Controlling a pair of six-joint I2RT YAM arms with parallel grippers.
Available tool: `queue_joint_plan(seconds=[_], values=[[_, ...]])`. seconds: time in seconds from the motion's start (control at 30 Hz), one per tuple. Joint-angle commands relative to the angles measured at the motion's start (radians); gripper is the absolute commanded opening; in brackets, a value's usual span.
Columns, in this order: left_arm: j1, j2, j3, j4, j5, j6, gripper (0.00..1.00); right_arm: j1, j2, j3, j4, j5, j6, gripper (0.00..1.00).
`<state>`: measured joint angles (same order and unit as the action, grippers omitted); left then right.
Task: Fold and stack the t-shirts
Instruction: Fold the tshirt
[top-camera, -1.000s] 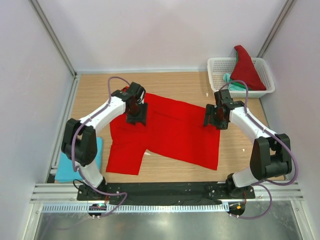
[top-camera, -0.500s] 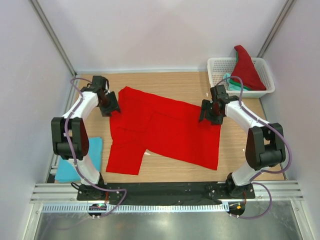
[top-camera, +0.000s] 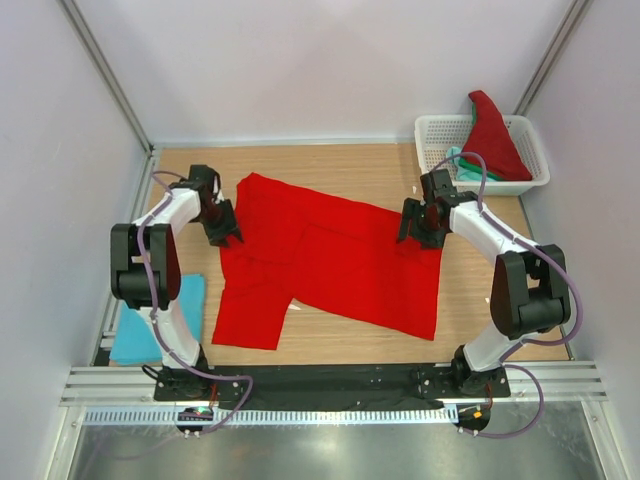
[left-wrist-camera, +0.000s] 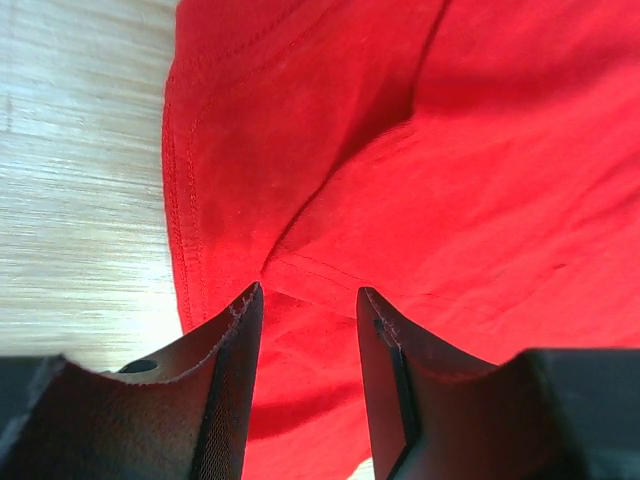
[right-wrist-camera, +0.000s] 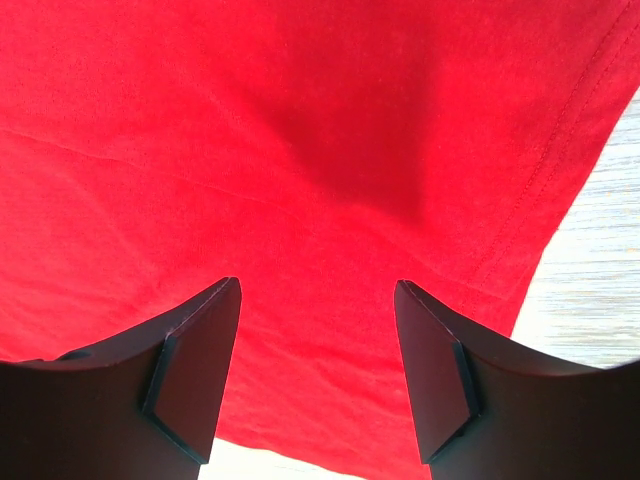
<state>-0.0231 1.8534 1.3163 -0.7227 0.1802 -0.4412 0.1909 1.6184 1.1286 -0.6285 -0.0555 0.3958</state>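
Note:
A bright red t-shirt (top-camera: 340, 265) lies spread on the wooden table, one part hanging toward the near left. My left gripper (top-camera: 224, 228) sits at its left edge. In the left wrist view the left gripper (left-wrist-camera: 310, 290) is open, fingers low over the red t-shirt (left-wrist-camera: 420, 180) near a stitched hem and a crease. My right gripper (top-camera: 420, 226) is over the shirt's far right corner. The right wrist view shows the right gripper (right-wrist-camera: 317, 283) open above the flat red t-shirt (right-wrist-camera: 300, 150), with the hem to the right. Nothing is pinched in either.
A white lattice basket (top-camera: 430, 125) at the far right holds a heaped red t-shirt (top-camera: 495, 140) and a teal-green one (top-camera: 465, 165). A folded light blue t-shirt (top-camera: 165, 315) lies at the near left, beside the left arm's base. Frame posts and walls border the table.
The left gripper swung from above the shirt's upper middle out to its left edge, and the shirt's left part still lies where it did. The right gripper shifted slightly up and left.

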Motion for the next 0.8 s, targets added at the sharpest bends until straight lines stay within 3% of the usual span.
queue_joint_plan(seconds=[0.0,0.3,0.57,0.67,0.7,0.77], values=[[0.006,0.026,-0.015,0.034,0.012,-0.01,0.44,0.005,-0.034,0.002,0.015,-0.009,0.003,0.69],[0.006,0.09,0.006,0.049,0.018,-0.016,0.42,0.005,-0.034,0.003,0.007,-0.015,-0.009,0.69],[0.006,0.064,0.006,0.054,0.018,-0.027,0.27,0.005,-0.031,-0.001,0.009,-0.021,-0.012,0.69],[0.005,0.06,0.021,0.032,0.015,-0.024,0.17,0.005,-0.031,0.0,0.013,-0.023,-0.011,0.69],[0.005,0.056,0.026,0.029,0.012,-0.024,0.17,0.005,-0.031,-0.001,0.01,-0.023,-0.011,0.69],[0.005,0.053,0.029,0.023,0.002,-0.022,0.27,0.004,-0.031,-0.003,0.013,-0.021,-0.012,0.69]])
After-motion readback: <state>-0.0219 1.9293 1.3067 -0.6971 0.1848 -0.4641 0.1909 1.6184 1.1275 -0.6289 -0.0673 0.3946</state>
